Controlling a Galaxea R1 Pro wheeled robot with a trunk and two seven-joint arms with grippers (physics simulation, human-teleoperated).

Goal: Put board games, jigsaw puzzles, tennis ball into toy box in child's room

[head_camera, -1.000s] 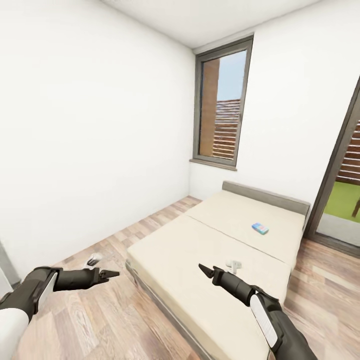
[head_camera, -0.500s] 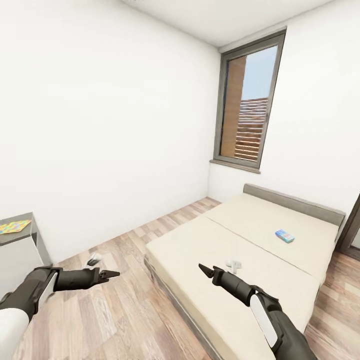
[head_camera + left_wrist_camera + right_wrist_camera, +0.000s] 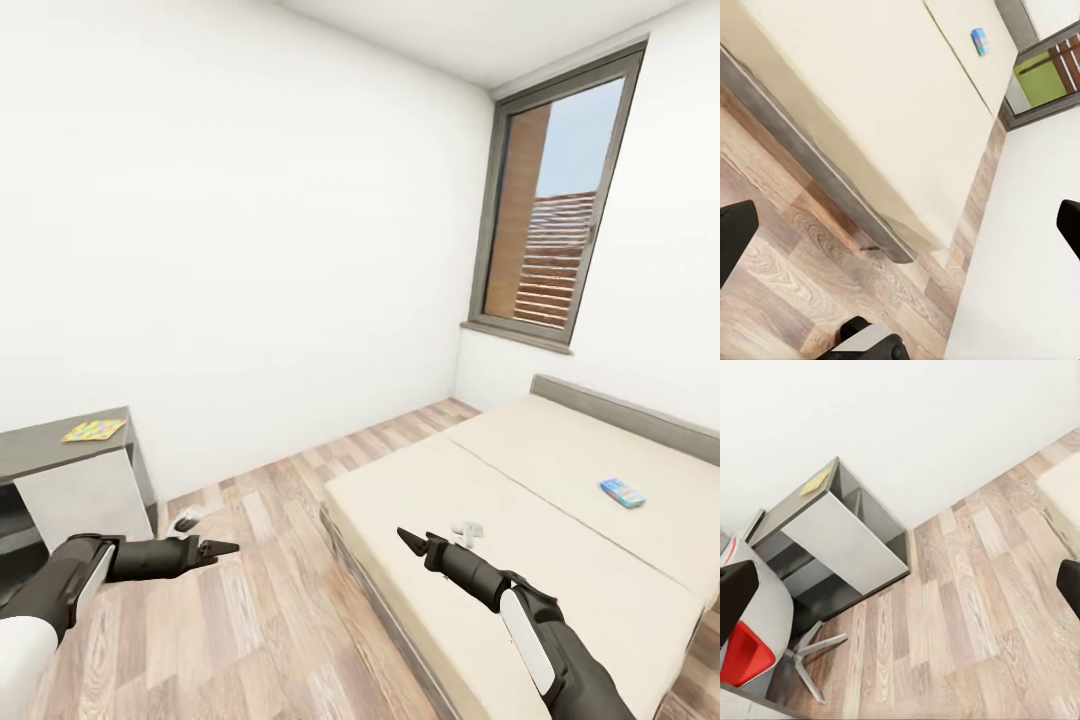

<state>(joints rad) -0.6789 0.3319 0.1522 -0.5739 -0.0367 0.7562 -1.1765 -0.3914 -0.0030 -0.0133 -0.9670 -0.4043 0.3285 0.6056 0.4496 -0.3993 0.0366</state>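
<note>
Both jaws hanging open w/ nothing held, left gripper & right gripper low in frame, blue game lying on bed at right, puzzle on table at left; best approaching slowly, squaring up first.

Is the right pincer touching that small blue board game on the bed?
Apart. In the head view, bare mattress separates the right pincer from the board game.
</note>
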